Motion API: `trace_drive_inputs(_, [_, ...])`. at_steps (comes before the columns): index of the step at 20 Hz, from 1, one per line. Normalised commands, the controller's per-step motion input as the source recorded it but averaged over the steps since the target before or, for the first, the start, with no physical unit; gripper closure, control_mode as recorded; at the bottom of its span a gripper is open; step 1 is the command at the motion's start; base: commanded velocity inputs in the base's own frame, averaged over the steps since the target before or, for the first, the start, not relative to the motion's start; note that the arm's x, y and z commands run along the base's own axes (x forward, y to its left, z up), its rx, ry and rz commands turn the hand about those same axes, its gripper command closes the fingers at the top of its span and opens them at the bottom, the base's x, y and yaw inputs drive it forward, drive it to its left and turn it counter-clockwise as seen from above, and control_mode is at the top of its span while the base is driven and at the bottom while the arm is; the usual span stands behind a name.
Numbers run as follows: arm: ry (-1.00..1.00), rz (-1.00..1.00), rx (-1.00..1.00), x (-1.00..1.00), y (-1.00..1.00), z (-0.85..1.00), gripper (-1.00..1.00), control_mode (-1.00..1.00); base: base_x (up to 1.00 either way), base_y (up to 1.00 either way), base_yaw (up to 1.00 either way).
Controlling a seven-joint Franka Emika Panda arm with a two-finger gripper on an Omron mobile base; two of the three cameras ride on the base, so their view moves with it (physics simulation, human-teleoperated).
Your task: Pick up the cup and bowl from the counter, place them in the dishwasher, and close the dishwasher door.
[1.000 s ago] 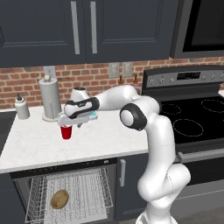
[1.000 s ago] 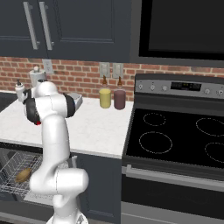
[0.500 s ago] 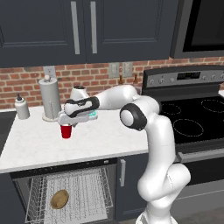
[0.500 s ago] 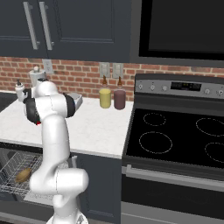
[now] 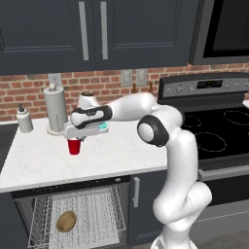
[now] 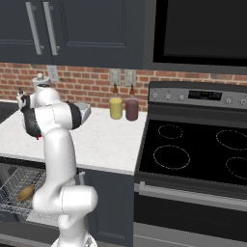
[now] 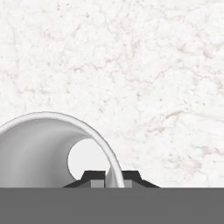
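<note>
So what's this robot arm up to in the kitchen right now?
It's loading the dishwasher. The gripper has pinched shut on the rim of the red cup, which stands on the counter. The bowl already lies in the pulled-out rack below, and the dishwasher is open.

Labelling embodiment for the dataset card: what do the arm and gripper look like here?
Arm: glossy white rounded links with a dark grey round joint cap at the elbow, and another dark joint in the right base view. No loose cables visible. The hand is white over a light grey block with a small teal mark. Gripper: two small dark finger tips with grey pads.
</note>
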Motion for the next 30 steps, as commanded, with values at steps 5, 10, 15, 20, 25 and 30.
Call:
trace_drive_inputs(5, [-0.03, 0.0, 0.04, -0.83, -0.21, 0.4, 1.0, -1.0, 0.0, 0.0, 0.0])
trace_drive_inputs(10, [-0.1, 0.0, 0.01, -0.91, -0.05, 0.35, 1.0, -1.0, 0.0, 0.0, 0.0])
trace_drive_inputs(15, [-0.16, -0.06, -0.03, -0.92, 0.0, 0.23, 1.0, -1.0, 0.0, 0.0, 0.0])
trace_drive_inputs(20, [-0.04, -0.13, -0.18, -0.8, 0.0, 0.24, 1.0, -1.0, 0.0, 0.0, 0.0])
trace_drive_inputs(25, [0.01, -0.11, -0.25, -0.67, 0.01, 0.27, 1.0, -1.0, 0.0, 0.0, 0.0])
trace_drive_inputs(30, [0.02, -0.06, -0.22, -0.41, 0.12, 0.02, 1.0, -1.0, 0.0, 0.0, 0.0])
